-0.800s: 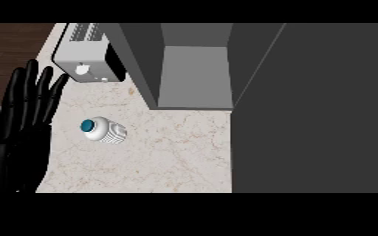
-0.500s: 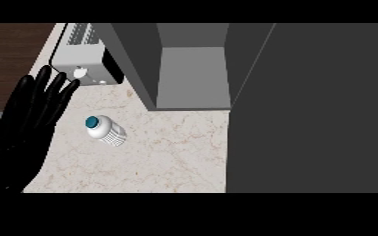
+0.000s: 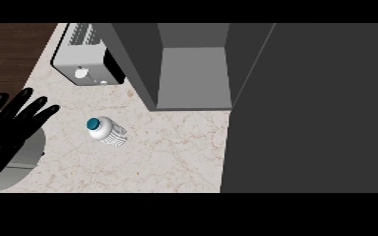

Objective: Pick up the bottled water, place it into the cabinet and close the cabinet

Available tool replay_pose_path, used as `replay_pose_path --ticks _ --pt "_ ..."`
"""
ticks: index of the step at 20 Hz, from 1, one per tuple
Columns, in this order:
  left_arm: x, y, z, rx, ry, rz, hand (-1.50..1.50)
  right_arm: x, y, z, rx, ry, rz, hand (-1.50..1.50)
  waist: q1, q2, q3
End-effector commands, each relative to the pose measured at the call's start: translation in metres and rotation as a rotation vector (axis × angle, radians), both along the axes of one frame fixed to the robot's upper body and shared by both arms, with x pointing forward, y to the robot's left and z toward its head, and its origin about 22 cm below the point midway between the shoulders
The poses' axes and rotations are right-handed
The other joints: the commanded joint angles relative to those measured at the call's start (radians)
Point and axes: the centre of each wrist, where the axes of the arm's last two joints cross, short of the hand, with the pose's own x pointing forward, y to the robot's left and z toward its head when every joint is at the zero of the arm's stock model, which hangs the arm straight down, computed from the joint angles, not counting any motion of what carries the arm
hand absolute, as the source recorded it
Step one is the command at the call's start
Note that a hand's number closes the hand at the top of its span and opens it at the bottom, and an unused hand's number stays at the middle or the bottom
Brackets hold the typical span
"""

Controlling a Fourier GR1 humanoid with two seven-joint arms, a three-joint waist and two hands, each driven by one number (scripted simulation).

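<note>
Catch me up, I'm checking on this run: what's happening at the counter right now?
Nothing is being held. The bottled water sits on the counter, in front of and left of the open cabinet, not inside it. The robot's left hand is open at the view's left edge, fingers up, apart from the bottled water. The right hand is out of view.

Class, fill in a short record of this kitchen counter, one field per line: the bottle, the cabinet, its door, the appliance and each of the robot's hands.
bottled water: on the counter, teal cap, left of the cabinet, touched by nothing
cabinet: open, bottle not inside
cabinet door: swung open, at the view's right
toaster: white, back left, beside the cabinet
left hand: open, at the view's left edge, holding nothing
right hand: not in view
</note>
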Motion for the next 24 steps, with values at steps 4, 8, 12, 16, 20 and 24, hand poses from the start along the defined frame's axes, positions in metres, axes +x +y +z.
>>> replay_pose_path --ticks 4,8,12,16,20,24 --pt "-0.002 0.087 0.033 -0.006 0.048 -0.084 -1.50 -0.034 0.022 0.016 0.023 0.019 0.024 -1.50 0.009 -0.003 0.003" --pt "0.014 0.101 0.020 0.001 0.100 -0.065 -1.50 -0.030 0.024 0.021 0.000 0.009 0.031 -1.50 0.006 0.001 0.003" --pt "0.011 0.097 0.016 0.054 0.112 -0.071 -1.50 -0.043 0.027 0.038 0.003 0.027 0.021 -1.50 0.008 0.001 0.003" --pt "0.015 0.098 0.005 0.114 0.105 -0.064 -1.50 -0.052 0.026 0.045 0.010 0.002 0.030 -1.50 0.002 0.001 0.002" --pt "0.020 0.060 0.000 0.142 0.085 -0.083 -1.50 -0.048 0.044 0.043 0.024 0.032 0.020 -1.50 0.007 -0.001 0.003" --pt "0.011 0.075 -0.023 0.154 0.157 -0.041 -1.50 -0.059 0.036 0.043 0.015 0.018 0.032 -1.50 -0.001 -0.001 0.003"
